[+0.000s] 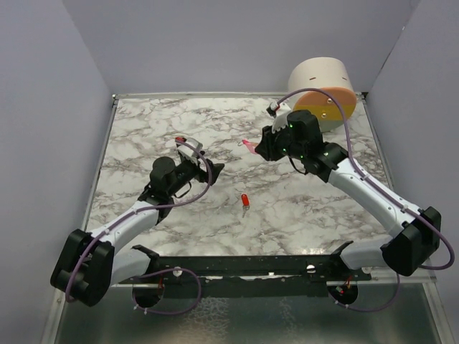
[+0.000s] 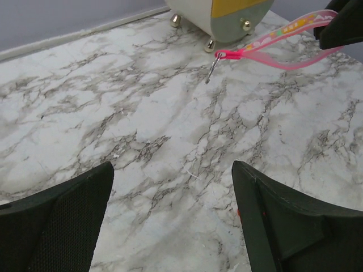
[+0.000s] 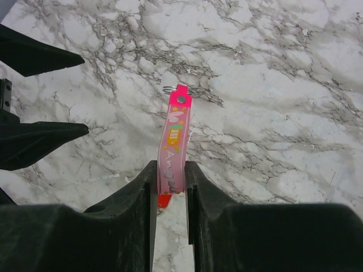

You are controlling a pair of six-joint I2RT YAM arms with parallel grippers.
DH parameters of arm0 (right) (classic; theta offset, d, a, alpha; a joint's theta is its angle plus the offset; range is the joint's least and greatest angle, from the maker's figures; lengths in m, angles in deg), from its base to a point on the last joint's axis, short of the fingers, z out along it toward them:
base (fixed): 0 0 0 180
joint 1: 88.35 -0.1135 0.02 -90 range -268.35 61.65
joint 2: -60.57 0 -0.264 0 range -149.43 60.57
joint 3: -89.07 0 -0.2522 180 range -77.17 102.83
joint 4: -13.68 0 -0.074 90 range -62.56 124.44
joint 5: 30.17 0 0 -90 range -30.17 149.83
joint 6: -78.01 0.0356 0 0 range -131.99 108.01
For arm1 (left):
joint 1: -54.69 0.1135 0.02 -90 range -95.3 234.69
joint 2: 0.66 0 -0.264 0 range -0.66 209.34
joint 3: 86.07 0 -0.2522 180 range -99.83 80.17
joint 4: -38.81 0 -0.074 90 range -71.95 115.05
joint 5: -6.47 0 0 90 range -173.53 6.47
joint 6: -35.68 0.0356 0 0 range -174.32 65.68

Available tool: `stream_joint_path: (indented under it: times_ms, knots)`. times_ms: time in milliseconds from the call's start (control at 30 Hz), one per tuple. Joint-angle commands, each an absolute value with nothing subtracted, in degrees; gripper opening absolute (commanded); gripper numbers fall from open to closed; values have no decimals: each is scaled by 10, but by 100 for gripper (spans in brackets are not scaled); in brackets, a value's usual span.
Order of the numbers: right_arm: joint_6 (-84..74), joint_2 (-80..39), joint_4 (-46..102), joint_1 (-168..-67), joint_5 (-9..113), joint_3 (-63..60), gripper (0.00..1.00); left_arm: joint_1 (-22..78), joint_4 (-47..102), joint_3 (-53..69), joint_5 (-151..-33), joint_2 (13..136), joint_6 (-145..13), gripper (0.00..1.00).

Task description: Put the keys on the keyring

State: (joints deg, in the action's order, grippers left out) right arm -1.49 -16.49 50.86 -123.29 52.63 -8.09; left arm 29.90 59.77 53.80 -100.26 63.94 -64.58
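The key (image 1: 245,202) lies flat on the marble table (image 1: 143,129) near its middle, between the two arms and well apart from both. The keyring (image 3: 173,144) is held above the table: the right gripper (image 3: 170,170) pinches its pink strap between narrow jaws, and the thin ring hangs at the free end, toward the left gripper (image 2: 172,170). That gripper stands wide and holds nothing. Behind the right arm, a cream drum (image 1: 319,86) with an orange face lies at the far edge. The right wrist view shows coloured letters on the strap; we can read "Ang". The left wrist view shows small brass knobs on the drum.
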Motion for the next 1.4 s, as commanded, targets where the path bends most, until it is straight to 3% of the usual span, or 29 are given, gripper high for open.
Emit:
stream_joint_path:
  times_ms: [0, 533, 1033, 1367]
  knots:
    - [-31, -162, 548, -1238, 513, -52, 22, 276, 642, 516, -1033, 656, -544, 88]
    - [-49, -186, 593, -1238, 509, -16, 22, 238, 801, 477, -1054, 800, -405, 83]
    - [-57, -189, 608, -1238, 503, -11, 22, 219, 804, 397, -1127, 885, -347, 80]
    - [-59, -186, 607, -1239, 500, -15, 22, 214, 800, 376, -1142, 915, -334, 69]
